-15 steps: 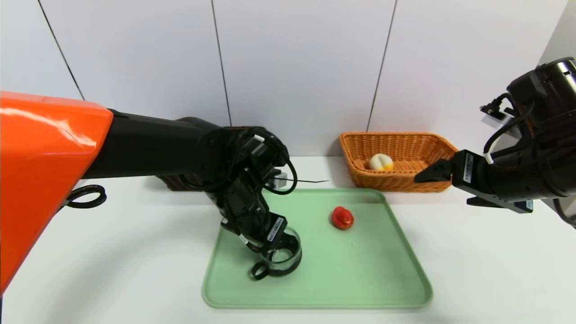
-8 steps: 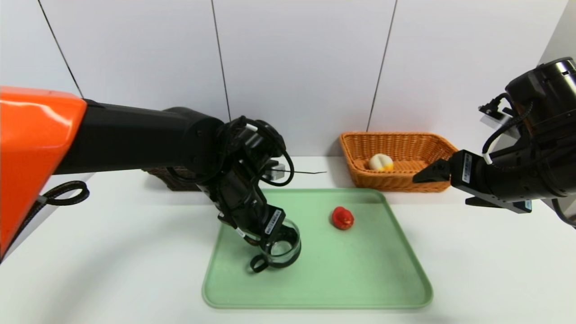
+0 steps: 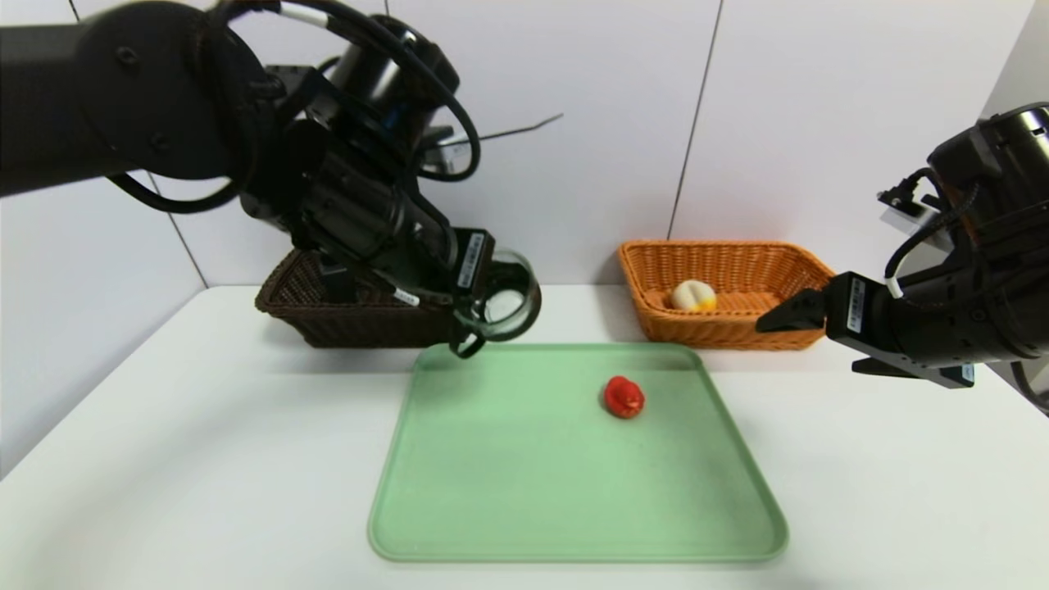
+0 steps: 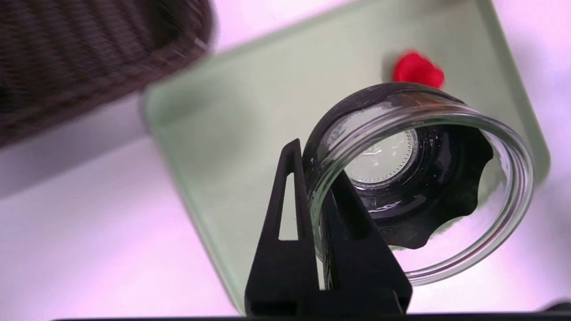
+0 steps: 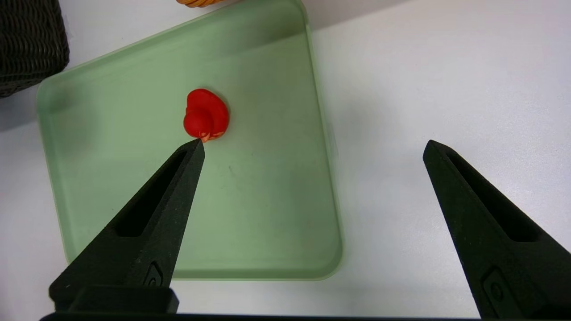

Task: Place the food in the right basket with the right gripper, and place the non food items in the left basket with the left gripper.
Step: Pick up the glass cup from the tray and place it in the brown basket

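Fingers of the left gripper (image 4: 314,209) are clenched on the wall of a glass jar (image 4: 517,187), one inside, one outside. Stiff, smooth and breakable handling is to be expected; the rim is best gripped. It is held aloft by the tray (image 3: 574,459), near the dark basket (image 3: 369,324). The right gripper (image 3: 828,344) is parked, spread, beside the orange basket (image 3: 721,332).

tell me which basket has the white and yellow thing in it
The orange basket, on the robot's right; the other basket is dark brown.
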### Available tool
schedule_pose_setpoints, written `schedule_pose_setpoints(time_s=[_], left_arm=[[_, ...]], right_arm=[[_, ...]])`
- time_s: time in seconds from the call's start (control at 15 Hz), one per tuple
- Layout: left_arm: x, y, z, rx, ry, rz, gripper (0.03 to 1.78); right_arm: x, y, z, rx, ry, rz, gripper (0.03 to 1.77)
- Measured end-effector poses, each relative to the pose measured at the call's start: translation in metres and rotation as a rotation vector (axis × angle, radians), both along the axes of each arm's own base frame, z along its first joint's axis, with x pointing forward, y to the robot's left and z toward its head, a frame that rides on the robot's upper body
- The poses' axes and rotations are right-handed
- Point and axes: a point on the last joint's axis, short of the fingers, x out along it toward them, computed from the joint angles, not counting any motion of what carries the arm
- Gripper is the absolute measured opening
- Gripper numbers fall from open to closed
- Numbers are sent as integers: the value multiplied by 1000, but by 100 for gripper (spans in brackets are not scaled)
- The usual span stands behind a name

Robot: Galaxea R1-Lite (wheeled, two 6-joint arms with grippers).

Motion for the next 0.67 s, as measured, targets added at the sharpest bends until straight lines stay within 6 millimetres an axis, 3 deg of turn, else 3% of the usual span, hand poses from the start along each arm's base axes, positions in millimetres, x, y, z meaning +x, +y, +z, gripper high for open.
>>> schedule_pose_setpoints(time_s=[0.13,0.27,0.67], left_arm=[[7,12,13,-15,-66,66,11],[23,18,14,-16,-132,151,11],[85,31,-15,-2,-219,323,11]], right_arm=[[-1,2,1,2,-3,7,170],[-1,2,1,2,-1,6,170],[-7,-3,2,2,-4,-7,170]])
